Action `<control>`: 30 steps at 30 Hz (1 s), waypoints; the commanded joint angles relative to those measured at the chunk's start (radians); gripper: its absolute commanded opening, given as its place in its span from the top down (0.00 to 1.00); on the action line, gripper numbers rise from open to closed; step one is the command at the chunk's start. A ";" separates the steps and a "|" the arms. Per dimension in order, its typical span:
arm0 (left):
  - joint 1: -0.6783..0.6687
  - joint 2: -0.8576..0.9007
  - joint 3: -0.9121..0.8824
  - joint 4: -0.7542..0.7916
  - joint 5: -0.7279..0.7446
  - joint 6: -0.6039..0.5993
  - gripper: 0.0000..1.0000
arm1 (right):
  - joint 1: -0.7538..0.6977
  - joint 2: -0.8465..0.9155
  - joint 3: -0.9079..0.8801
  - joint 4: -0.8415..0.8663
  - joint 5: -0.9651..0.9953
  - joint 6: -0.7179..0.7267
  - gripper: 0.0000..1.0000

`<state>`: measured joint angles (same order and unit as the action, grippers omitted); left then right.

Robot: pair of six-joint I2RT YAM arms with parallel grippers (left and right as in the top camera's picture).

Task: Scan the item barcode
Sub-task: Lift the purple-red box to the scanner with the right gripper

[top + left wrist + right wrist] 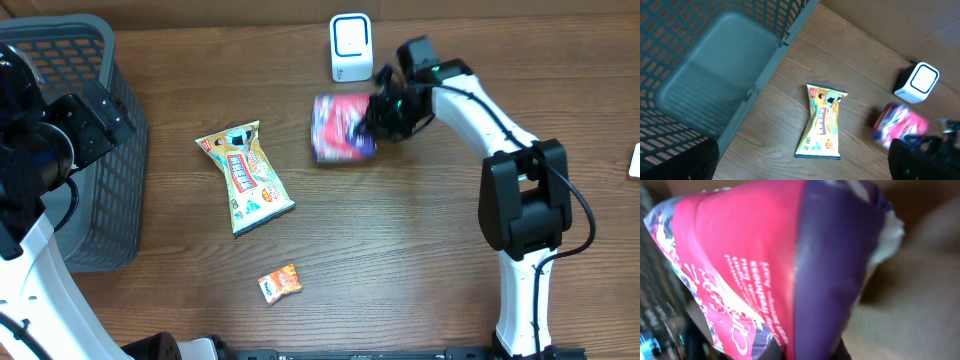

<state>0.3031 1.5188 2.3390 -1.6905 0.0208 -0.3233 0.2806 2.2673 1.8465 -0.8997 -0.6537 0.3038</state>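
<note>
Pink-and-purple glossy foil snack bag (765,270) fills the right wrist view. Right gripper (378,115) is clamped on its end, just below the white box scanner (350,47). Probably light, crinkly and slippery; best held by the seam edge. Left gripper (100,118) is spread wide beside the grey plastic basket (90,60).

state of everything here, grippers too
pink bag: gripped at its right end, just in front of the scanner
scanner: standing upright, untouched
yellow bag: lying flat, untouched
small packet: lying flat, untouched
basket: upright, visible part empty
left gripper: open, holding nothing, by the basket
right gripper: shut on the pink bag
</note>
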 commanded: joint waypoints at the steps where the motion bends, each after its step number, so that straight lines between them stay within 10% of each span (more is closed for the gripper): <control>1: 0.006 -0.002 0.004 0.001 -0.010 -0.014 0.00 | -0.035 -0.031 0.045 0.222 -0.071 0.323 0.96; 12: 0.006 -0.002 0.004 0.001 -0.010 -0.014 0.00 | -0.032 -0.027 0.044 0.647 0.364 0.841 0.96; 30: 0.006 -0.002 0.004 0.001 -0.010 -0.014 0.00 | -0.085 -0.047 0.045 0.652 0.346 0.824 0.96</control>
<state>0.3031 1.5196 2.3390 -1.6909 0.0208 -0.3233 0.2718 2.2673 1.8702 -0.2066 -0.2939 1.2022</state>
